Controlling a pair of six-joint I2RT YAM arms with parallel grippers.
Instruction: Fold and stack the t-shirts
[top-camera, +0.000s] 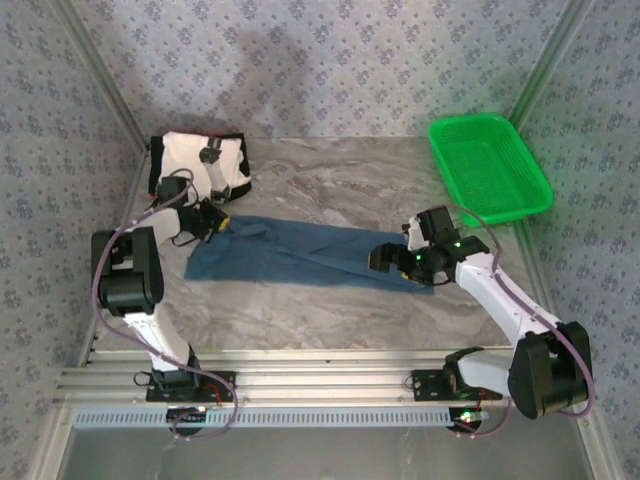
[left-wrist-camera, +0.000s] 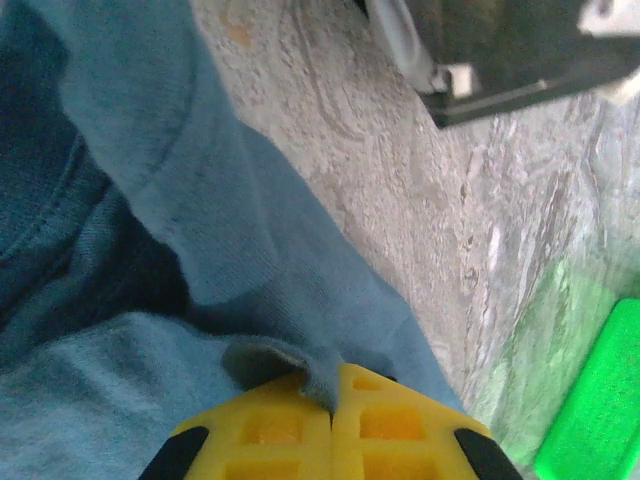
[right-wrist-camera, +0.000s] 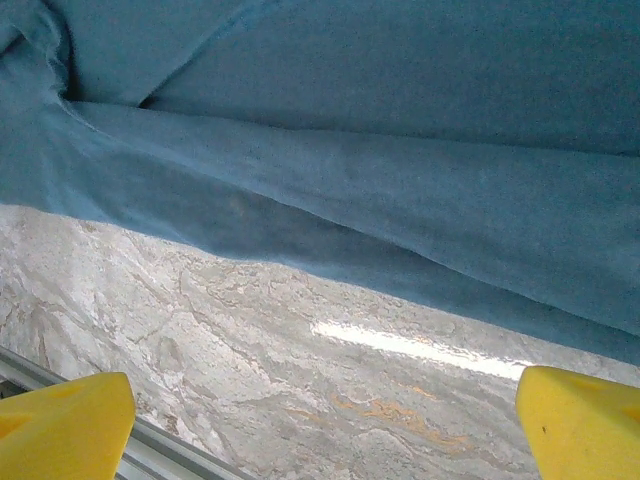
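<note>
on the marbled table (top-camera: 330, 180), the dark teal-blue t-shirt (top-camera: 300, 255) lies stretched out as a long narrow band between the two arms. it appears to be already doubled lengthwise, and the right wrist view shows layered edges along its near side. the left gripper (left-wrist-camera: 332, 400) is closed on a pinch of the teal cloth at the shirt's left end, with the fabric bunched between its yellow fingers. the right gripper (top-camera: 385, 258) sits at the shirt's right end with its jaws spread wide, low over the table just beside the near hem and holding nothing. the cream-white t-shirt (top-camera: 200, 160), black at the edges, lies as a compact folded square at the far left corner of the table, near the left arm. it is judged finished and fit to serve as the base of the stack. the green basket (top-camera: 488, 165) stands at the far right, well apart from both shirts. assessment: one shirt is done. the teal shirt is part folded, its right end not yet gripped. it is judged to need crosswise folds into a square and then placing on the cream-white one. progress is roughly midway.
</note>
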